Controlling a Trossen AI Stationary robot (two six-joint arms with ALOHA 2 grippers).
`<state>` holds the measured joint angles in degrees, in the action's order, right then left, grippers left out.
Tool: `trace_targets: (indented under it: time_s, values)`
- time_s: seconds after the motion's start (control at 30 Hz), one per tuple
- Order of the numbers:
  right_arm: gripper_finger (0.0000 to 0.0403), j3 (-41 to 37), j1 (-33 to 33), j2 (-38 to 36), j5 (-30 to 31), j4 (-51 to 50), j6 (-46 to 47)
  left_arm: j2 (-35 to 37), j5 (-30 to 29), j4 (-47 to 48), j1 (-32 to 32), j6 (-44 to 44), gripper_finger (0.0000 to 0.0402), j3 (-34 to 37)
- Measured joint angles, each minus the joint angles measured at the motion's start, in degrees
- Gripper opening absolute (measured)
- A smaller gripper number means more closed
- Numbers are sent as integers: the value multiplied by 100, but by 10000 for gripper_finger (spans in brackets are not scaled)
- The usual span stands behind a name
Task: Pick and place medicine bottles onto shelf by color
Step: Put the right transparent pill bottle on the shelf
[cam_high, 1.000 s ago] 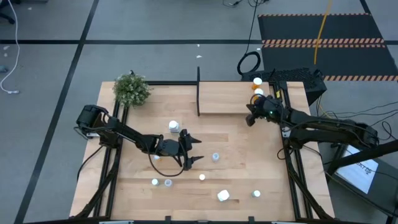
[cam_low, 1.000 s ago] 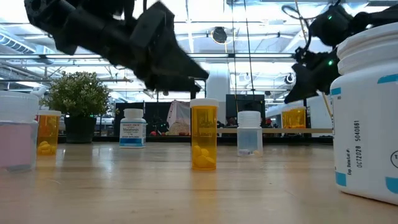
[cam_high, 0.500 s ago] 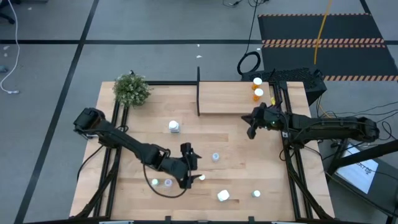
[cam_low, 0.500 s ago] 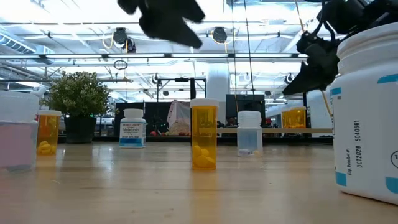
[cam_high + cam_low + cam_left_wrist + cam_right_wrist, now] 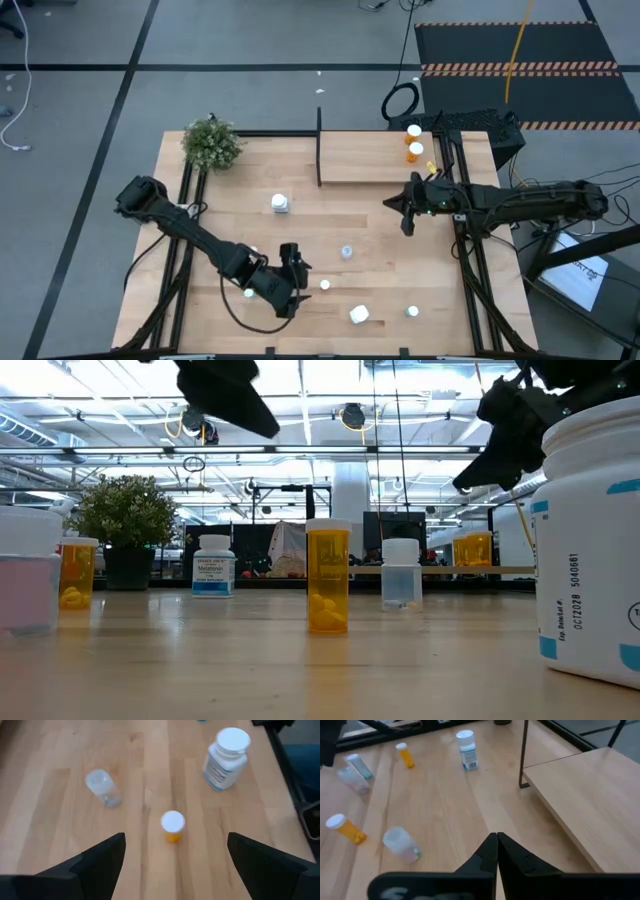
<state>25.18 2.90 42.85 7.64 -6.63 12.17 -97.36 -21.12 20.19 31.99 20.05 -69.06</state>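
Observation:
My left gripper (image 5: pixel 296 272) is open above the near middle of the table. In its wrist view an upright orange bottle (image 5: pixel 173 826) with a white cap stands on the table between and ahead of the fingers (image 5: pixel 174 857), untouched; the same orange bottle (image 5: pixel 325 286) shows beside the gripper. A clear bottle (image 5: pixel 103 788) and a large white bottle (image 5: pixel 225 752) stand farther off. My right gripper (image 5: pixel 405 212) is shut and holds nothing, just off the shelf's (image 5: pixel 365 160) near right corner. Two orange bottles (image 5: pixel 415 141) stand on the shelf's right end.
A white labelled bottle (image 5: pixel 280 204), a clear one (image 5: pixel 346 252), a big white one (image 5: pixel 359 315) and a small one (image 5: pixel 411 312) stand scattered. Two more (image 5: pixel 262 293) sit under the left arm. The plant (image 5: pixel 212 145) is at the far left corner; the shelf's black post (image 5: pixel 319 145) is at its left.
My left gripper has moved toward the table's near edge and slightly left, staying open, and now hangs just left of the orange bottle near the front. My right gripper has drawn back from the shelf's near edge toward the table's near side, staying shut. No bottle has moved.

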Motion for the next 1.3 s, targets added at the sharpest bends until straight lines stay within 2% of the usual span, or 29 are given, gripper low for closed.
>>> trace_targets:
  time_s: [0.3, 0.43, 0.73, 0.83, 0.93, 1.13, 1.3]
  values:
    - [4, 145, -243, 2, -22, -359, -423, 0, -62, -3, 153, -91, 351, 7]
    - [4, 169, -265, 2, -22, -329, -727, -54, -224, -56, 125, -449, 351, 10]
    - [4, 172, -265, 1, -9, -259, -1068, -55, -291, -575, -372, -1239, 351, 15]
    - [4, 172, -262, 1, -11, -252, -1072, -55, -80, -623, -558, -1480, 351, 15]
    - [4, 172, -262, 0, -9, -252, -1062, -55, -50, -638, -709, -1519, 351, 15]
    - [4, 172, -262, 0, 0, -215, -1132, -55, -428, -615, -750, -1441, 351, 22]
    - [4, 172, -262, 0, 2, -175, -1098, -55, -433, -822, -747, -1265, 351, 292]
